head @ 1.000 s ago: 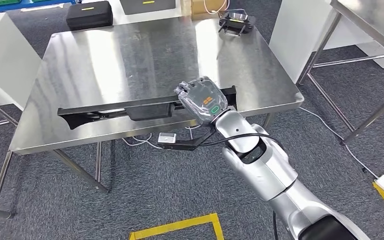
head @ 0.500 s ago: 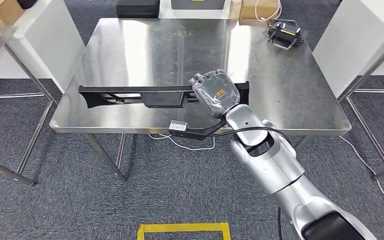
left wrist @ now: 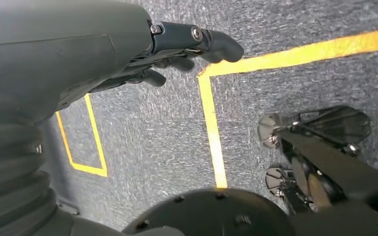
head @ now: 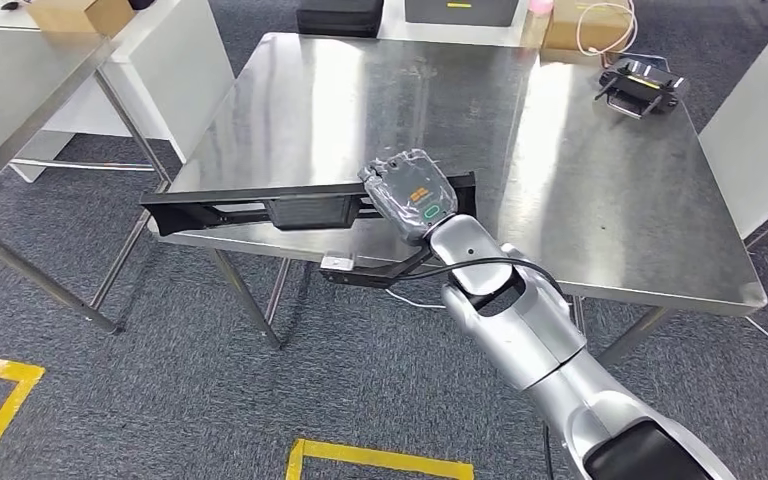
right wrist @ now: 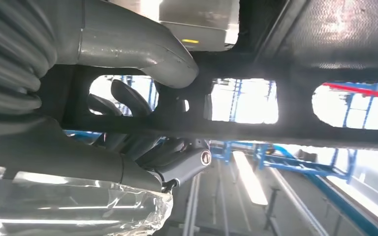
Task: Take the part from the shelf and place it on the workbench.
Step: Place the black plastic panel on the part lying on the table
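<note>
The part (head: 300,208) is a long black bar with cut-outs. My right hand (head: 415,195) grips it near its right end, over the near edge of the steel workbench (head: 600,190). The bar's left end juts past the bench's near left corner, over the floor. Whether the bar touches the benchtop I cannot tell. In the right wrist view the grey thumb (right wrist: 138,44) lies across the part (right wrist: 285,64) and dark fingers (right wrist: 128,142) curl round it from the other side. My left hand (left wrist: 177,54) hangs above the carpet and holds nothing.
A black device (head: 643,85) sits at the bench's far right, with a cardboard box (head: 585,25) and a black case (head: 338,15) beyond. Another steel table (head: 20,90) stands at the left, and a white panel (head: 195,50) between them. Yellow tape (head: 380,460) marks the carpet.
The camera has moved, so the whole scene shifted right and turned. My right hand still holds the part, whose left end now overhangs the bench's near left corner.
</note>
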Available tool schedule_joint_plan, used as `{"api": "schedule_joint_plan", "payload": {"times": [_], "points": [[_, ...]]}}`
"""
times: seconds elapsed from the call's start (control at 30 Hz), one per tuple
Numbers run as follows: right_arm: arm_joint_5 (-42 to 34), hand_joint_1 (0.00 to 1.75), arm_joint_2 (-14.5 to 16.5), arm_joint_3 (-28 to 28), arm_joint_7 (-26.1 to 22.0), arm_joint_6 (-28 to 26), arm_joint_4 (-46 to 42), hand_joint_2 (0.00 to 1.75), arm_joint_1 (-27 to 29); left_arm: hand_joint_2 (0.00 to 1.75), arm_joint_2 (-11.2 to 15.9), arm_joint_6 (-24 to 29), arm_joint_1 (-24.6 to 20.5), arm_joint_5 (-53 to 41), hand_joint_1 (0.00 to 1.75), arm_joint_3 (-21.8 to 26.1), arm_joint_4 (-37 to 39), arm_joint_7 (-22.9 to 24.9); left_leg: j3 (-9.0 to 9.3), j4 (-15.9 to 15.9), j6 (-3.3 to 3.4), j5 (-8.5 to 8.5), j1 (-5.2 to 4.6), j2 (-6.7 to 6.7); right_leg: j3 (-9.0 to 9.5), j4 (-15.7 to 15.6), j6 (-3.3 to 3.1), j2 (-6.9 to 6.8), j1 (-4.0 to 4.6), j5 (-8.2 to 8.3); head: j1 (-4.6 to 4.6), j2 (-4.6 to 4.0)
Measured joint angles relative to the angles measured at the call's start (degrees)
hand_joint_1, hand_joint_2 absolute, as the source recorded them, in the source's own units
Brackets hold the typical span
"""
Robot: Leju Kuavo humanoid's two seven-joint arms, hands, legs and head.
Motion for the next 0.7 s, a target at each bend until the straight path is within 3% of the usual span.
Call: {"api": "schedule_joint_plan", "payload": {"times": [0.03,0.07,0.1,0.17,0.27,0.33,0.4,0.47,0.5,0.53,0.57,0.63,0.7], "points": [[0.1,1.71,0.0,0.0,0.2,0.1,0.2,1.75,0.0,1.75,0.1,0.0,0.0,0.0,0.0,0.0,0.0,0.0,0.16,-0.5,-0.09,0.79,0.14,0.1,0.03,0.0,0.01,-0.38,0.0,-0.06,-0.02,0.0],[0.2,1.71,0.0,0.0,0.4,0.1,0.3,1.75,0.0,1.75,0.2,0.0,0.1,-0.2,0.0,0.0,0.0,-0.1,1.58,-3.3,-0.08,2.41,0.27,0.25,0.09,0.0,0.09,-0.67,-0.01,-0.13,-0.02,0.0],[0.3,1.71,0.0,0.0,0.5,0.1,0.4,1.75,0.0,1.75,0.3,0.0,0.1,-0.3,0.0,0.0,0.0,-0.3,3.85,-7.4,0.06,4.22,0.33,0.62,0.16,0.0,0.21,-0.87,0.01,-0.2,-0.03,0.0],[0.8,1.71,0.0,-0.2,0.9,0.1,0.5,1.75,-0.1,1.75,0.5,0.4,0.0,-0.5,0.0,0.0,0.0,-0.6,7.56,-14.0,0.54,6.14,0.06,1.3,0.24,0.0,0.66,-1.14,0.35,-0.45,0.05,0.0],[1.7,1.71,0.0,-0.3,1.4,0.3,0.6,1.75,-0.1,1.75,0.7,1.1,-0.2,-0.5,0.0,-0.1,0.0,-0.6,8.5,-15.6,1.51,5.92,-0.55,1.12,0.54,-0.3,1.62,-1.43,0.48,-0.67,0.11,0.0],[2.4,1.71,-0.1,-0.5,2.2,0.3,0.7,1.75,-0.2,1.75,0.7,1.1,-0.2,-0.5,0.0,-0.1,0.0,-0.5,9.13,-16.2,2.29,6.14,-0.45,0.88,0.26,0.6,2.12,-0.83,0.42,-1.24,0.2,0.0],[3.3,1.71,-0.5,-1.1,3.6,0.3,0.8,1.75,-0.3,1.75,0.6,1.1,-0.4,-0.5,0.0,-0.1,0.0,-0.3,9.65,-16.6,3.04,6.27,-0.24,0.53,-2.35,5.8,1.92,0.32,0.37,-3.45,0.35,0.0],[4.3,1.71,-1.3,-2.0,5.2,0.2,1.1,1.75,-0.4,1.75,0.6,1.1,-0.5,-0.5,0.0,-0.2,0.0,-0.1,9.74,-16.6,3.45,6.11,-0.26,-0.09,-6.61,13.5,1.67,0.87,0.34,-6.0,0.41,0.0],[4.7,1.71,-1.7,-2.6,5.7,0.2,1.3,1.75,-0.5,1.75,0.6,1.1,-0.5,-0.5,0.0,-0.3,0.0,0.0,9.83,-16.6,3.5,6.01,-0.27,-0.49,-8.16,15.7,1.85,0.95,0.34,-6.3,0.41,0.0],[5.1,1.71,-2.1,-3.3,6.0,0.2,1.5,1.75,-0.5,1.75,0.6,1.1,-0.4,-0.5,0.0,-0.4,0.0,0.1,9.98,-16.6,3.48,5.88,-0.27,-0.88,-8.65,15.8,2.22,0.99,0.34,-5.66,0.48,0.0],[5.4,1.71,-2.4,-4.0,6.1,0.2,1.7,1.75,-0.7,1.75,0.6,1.1,-0.3,-0.4,0.0,-0.5,0.0,0.1,10.21,-16.6,3.38,5.72,-0.27,-1.24,-7.98,13.5,2.68,1.02,0.34,-4.12,0.51,0.0],[5.9,1.71,-2.9,-5.4,6.3,0.1,2.4,1.75,-1.3,1.75,0.5,1.1,-0.2,-0.2,0.0,-0.7,0.0,0.1,10.65,-16.5,2.95,5.29,-0.41,-1.77,-4.75,5.5,3.35,1.09,0.31,-0.2,0.6,0.0],[6.3,1.71,-3.0,-6.4,6.6,-0.1,3.4,1.75,-2.1,1.75,0.5,1.1,-0.2,0.1,0.0,-0.8,0.0,0.1,10.82,-16.3,2.4,4.81,-0.69,-1.99,-2.48,0.3,3.04,1.16,0.31,1.9,0.51,0.0]]}}
